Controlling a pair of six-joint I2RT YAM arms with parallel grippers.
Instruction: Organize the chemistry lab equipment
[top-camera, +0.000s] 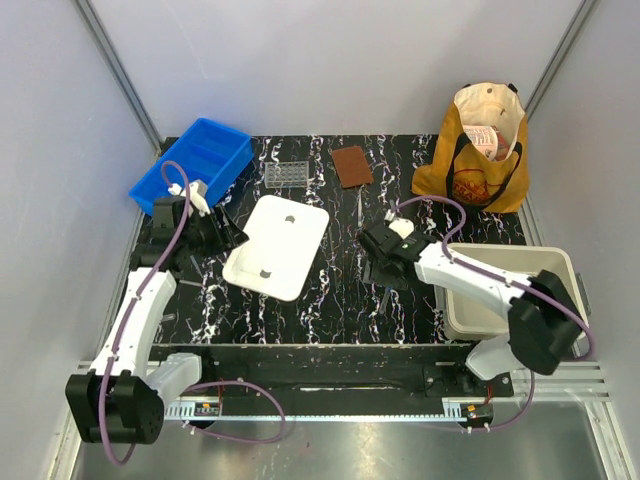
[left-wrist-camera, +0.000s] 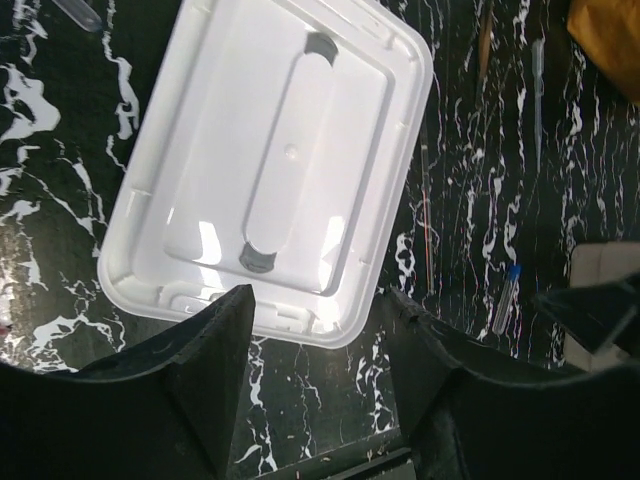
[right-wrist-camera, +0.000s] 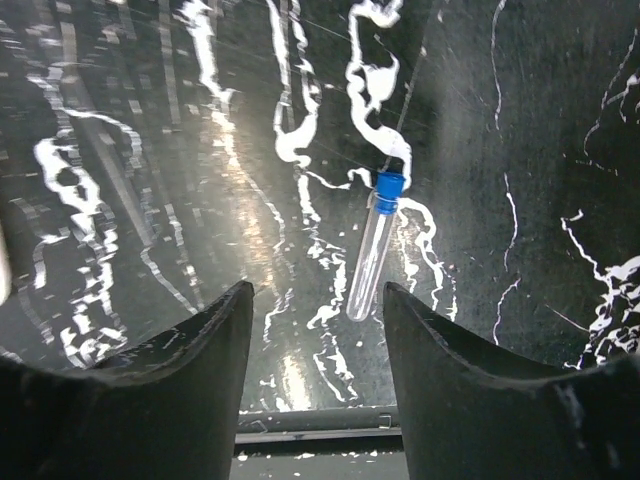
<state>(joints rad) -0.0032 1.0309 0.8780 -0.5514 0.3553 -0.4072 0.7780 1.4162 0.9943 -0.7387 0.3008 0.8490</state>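
Blue-capped tube (right-wrist-camera: 372, 250) lies before forward-reaching right gripper (right-wrist-camera: 317, 290).

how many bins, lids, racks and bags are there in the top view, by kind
bins: 2 (blue bin, white bin)
lids: 1 (white lid)
racks: 1 (clear tube rack)
bags: 1 (tan tote bag)
total: 5

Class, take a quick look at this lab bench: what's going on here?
Two robot arms are tidying lab gear on a black marbled table. The right gripper hovers over a blue-capped tube lying flat, with its jaws open on either side and apparently not touching it. The left gripper, also open, hangs at the left edge of an empty white tray. Nothing is held yet.
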